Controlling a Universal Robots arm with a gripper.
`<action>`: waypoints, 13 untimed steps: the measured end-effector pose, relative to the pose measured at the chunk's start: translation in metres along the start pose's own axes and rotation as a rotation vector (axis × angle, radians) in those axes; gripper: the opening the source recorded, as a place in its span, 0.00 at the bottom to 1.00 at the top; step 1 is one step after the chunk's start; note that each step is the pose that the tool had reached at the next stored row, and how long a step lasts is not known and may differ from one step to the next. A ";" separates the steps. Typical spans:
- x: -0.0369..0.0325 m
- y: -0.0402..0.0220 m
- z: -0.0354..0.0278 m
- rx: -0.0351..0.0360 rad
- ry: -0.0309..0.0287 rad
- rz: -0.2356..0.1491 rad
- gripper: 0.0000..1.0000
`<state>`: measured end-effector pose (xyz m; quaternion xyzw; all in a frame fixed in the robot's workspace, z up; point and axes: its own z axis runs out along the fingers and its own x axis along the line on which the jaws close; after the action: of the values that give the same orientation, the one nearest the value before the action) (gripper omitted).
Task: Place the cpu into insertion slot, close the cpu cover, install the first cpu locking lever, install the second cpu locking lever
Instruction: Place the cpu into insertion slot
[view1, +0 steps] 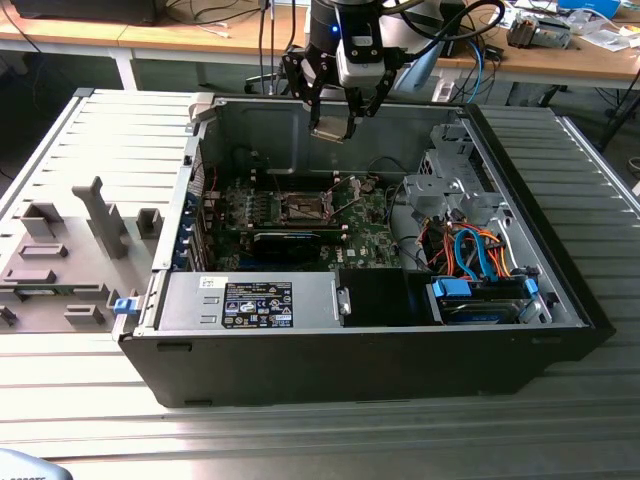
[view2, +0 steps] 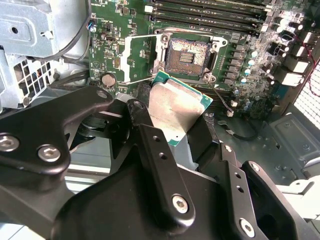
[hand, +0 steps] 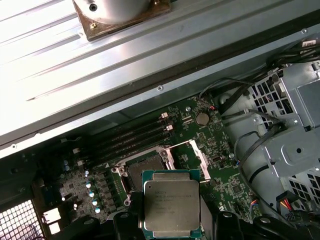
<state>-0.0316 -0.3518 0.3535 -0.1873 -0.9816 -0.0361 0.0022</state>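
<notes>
Your jaws are clamped on the cpu (hand: 171, 207) by its edges, above the case (view1: 560, 250); the slot (hand: 145, 172) lies bare below, cover (hand: 192, 155) swung open; judge the chip light, stiff and fragile; grip edges only.

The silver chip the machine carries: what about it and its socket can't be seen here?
Pale silver-grey square chip: underside faces away in both wrist views; black tool covers two edges.
Dark square silver-rimmed socket: chip hides part in first wrist view; pins too small in exterior view.
</notes>
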 end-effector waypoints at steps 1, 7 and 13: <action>0.0000 0.0000 0.0000 0.0000 0.0000 0.000 0.55; 0.0000 0.0000 0.0000 -0.0001 -0.0003 0.004 0.55; 0.0000 0.0000 0.0000 -0.0002 -0.0004 0.006 0.55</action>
<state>-0.0317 -0.3518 0.3535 -0.1905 -0.9810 -0.0362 0.0021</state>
